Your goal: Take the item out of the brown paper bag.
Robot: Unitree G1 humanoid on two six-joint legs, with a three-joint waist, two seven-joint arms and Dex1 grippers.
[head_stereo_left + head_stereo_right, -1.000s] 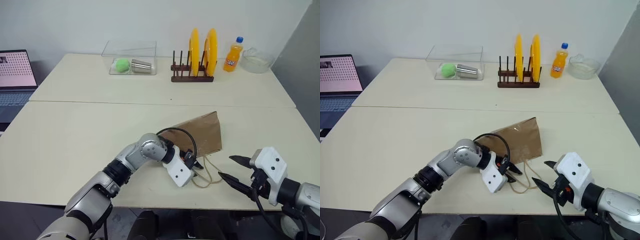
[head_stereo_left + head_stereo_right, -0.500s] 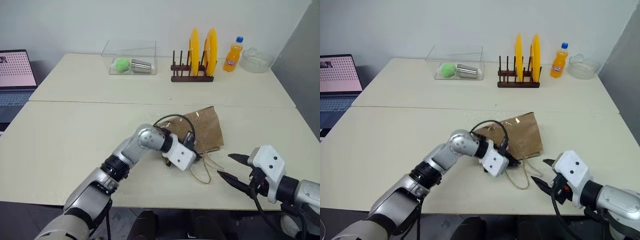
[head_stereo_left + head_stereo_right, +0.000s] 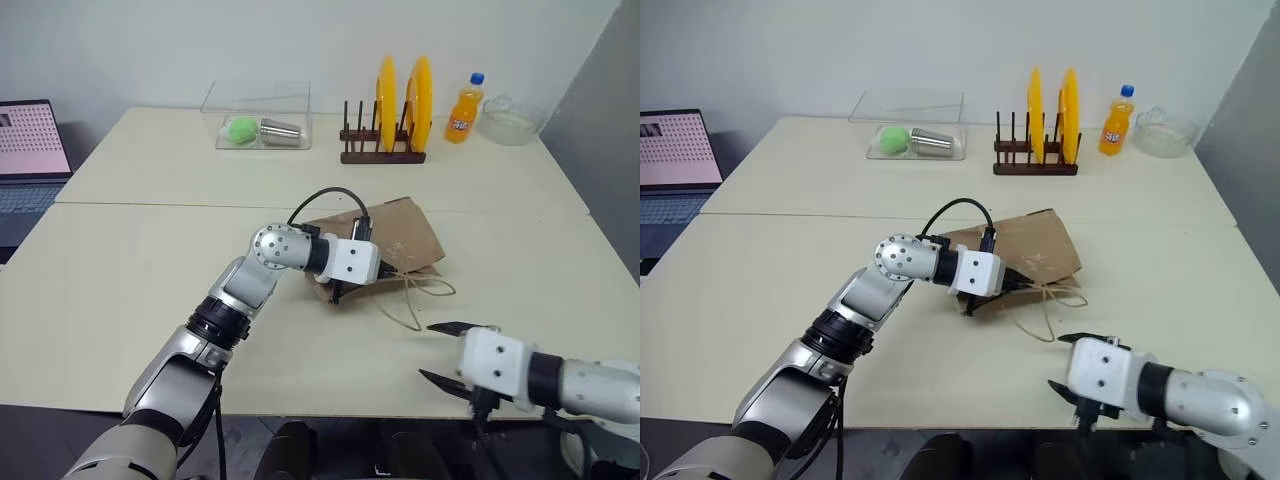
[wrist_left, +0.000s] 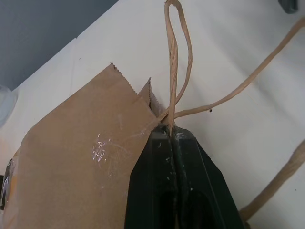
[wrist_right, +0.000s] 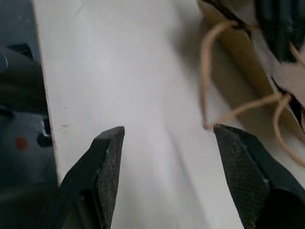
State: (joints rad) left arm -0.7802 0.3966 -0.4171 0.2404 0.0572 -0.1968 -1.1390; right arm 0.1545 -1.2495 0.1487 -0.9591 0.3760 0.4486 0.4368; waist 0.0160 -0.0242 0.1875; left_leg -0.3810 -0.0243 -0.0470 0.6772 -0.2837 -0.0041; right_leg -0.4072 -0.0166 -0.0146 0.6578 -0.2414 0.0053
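The bag [image 3: 385, 243] is lying on its side near the middle of the table [image 3: 130, 270], its mouth facing the near right, its cord handles [image 3: 415, 295] trailing across the tabletop toward the right gripper. The left gripper [image 3: 382, 277] is reaching in from the left, its fingers [image 4: 174, 157] pressing together on the bag's mouth edge where one handle is fixed. The right gripper [image 3: 448, 352] is hovering at the near right edge of the table, fingers [image 5: 107, 162] spread with nothing between them, one fingertip close to the bag's handle loop. The item itself cannot be seen. An orange bottle [image 3: 464, 108] is standing at the far right, beside a plate rack [image 3: 385, 120].
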